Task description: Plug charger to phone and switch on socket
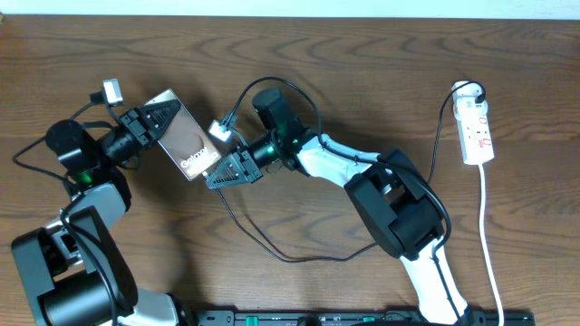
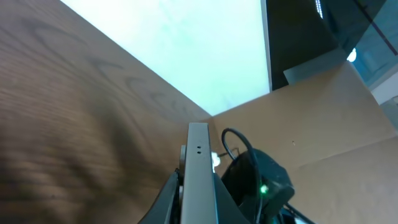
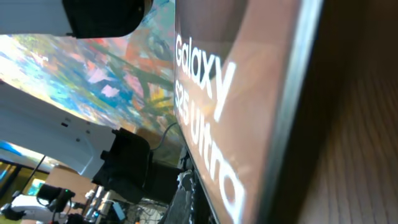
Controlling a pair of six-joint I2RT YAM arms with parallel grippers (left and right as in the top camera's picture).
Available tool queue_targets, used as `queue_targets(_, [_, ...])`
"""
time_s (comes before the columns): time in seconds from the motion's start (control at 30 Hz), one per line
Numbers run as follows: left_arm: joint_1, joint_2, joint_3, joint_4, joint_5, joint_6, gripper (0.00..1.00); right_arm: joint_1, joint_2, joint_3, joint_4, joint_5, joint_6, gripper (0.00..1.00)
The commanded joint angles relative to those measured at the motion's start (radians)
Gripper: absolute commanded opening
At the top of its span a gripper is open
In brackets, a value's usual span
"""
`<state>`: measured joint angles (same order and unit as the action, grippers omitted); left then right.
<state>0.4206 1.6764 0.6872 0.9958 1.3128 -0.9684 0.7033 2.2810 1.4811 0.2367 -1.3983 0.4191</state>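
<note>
left end effector (image 1: 161, 122) clenches the phone (image 1: 188, 143) at upper left, likely steadying it for plugging. right end effector (image 1: 219, 175), clenched, sits at the phone's lower end; whether it pinches the tip of the charger (image 1: 272, 252) is hidden.

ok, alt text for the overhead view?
Left gripper holds the phone at one end; the right gripper, shut, sits at the other end. The charger loops across the table from there toward the socket at right.
</note>
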Motion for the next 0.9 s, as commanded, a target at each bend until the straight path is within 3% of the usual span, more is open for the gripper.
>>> queue_targets(0.0, [-0.068,-0.010,-0.009,0.006,0.092,-0.012,0.08,0.000,-0.007,0.020,0.069,0.099,0.095,0.01])
queue_targets(0.4, [-0.064,-0.010,-0.009,0.032,0.100,-0.013,0.07,-0.002,-0.006,0.020,0.077,0.105,0.108,0.01])
queue_targets(0.87, [0.174,-0.010,-0.009,0.032,0.101,-0.040,0.08,-0.032,-0.006,0.020,0.053,0.085,0.108,0.01])
